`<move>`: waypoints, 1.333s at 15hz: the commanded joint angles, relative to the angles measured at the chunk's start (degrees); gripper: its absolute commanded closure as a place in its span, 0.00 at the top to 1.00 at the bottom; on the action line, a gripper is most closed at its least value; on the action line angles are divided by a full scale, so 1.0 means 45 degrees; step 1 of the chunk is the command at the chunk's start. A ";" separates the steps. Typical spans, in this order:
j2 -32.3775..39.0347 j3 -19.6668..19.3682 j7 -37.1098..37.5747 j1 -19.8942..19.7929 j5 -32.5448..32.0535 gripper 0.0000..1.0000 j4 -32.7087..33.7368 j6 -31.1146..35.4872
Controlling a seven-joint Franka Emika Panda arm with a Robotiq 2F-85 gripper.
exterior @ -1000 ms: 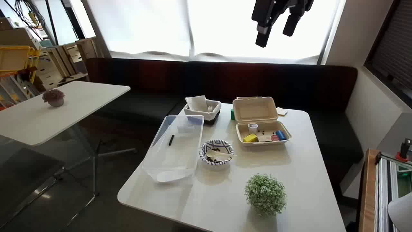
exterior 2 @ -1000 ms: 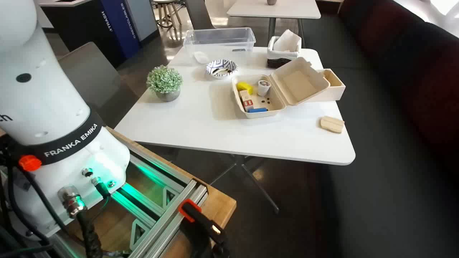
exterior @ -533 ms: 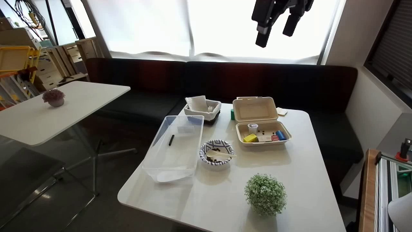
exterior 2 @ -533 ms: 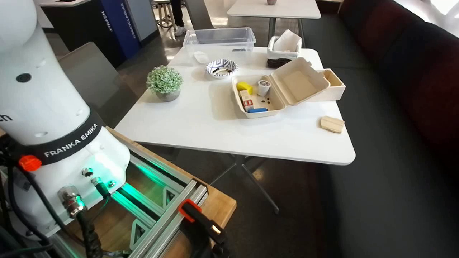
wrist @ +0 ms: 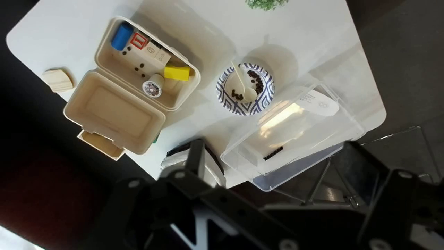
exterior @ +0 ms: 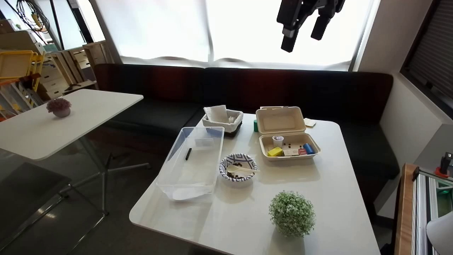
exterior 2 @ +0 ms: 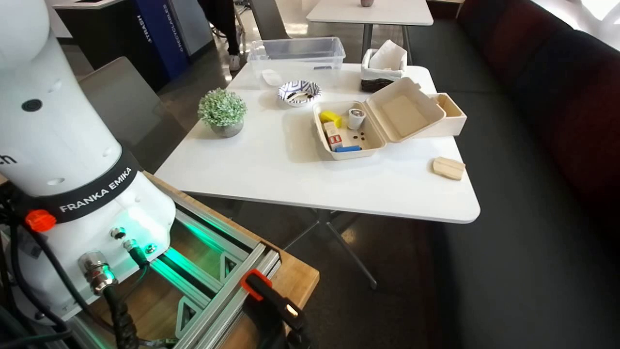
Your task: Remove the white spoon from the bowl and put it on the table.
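Bright white window shades (exterior: 244, 32) hang above a dark bench (exterior: 244, 88).

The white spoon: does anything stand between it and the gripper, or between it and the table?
Nothing visible stands between the open gripper and the white spoon. Toward the table, only the bowl it lies in stands in the way; the spoon should probably be lifted over its rim first.

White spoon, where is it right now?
In the wrist view, slightly right of center, the white spoon lies in the patterned bowl, between the open takeout box on the left and the clear bin at lower right.
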 commanded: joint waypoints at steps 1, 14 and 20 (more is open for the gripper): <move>0.0962 0.0087 0.0195 -0.0034 -0.0269 1.00 0.0303 0.0135; 0.5286 -0.1386 -0.2007 0.0174 -0.0834 1.00 0.0459 0.2370; 0.7903 -0.1407 -0.2442 0.0365 -0.2331 1.00 0.0705 0.4046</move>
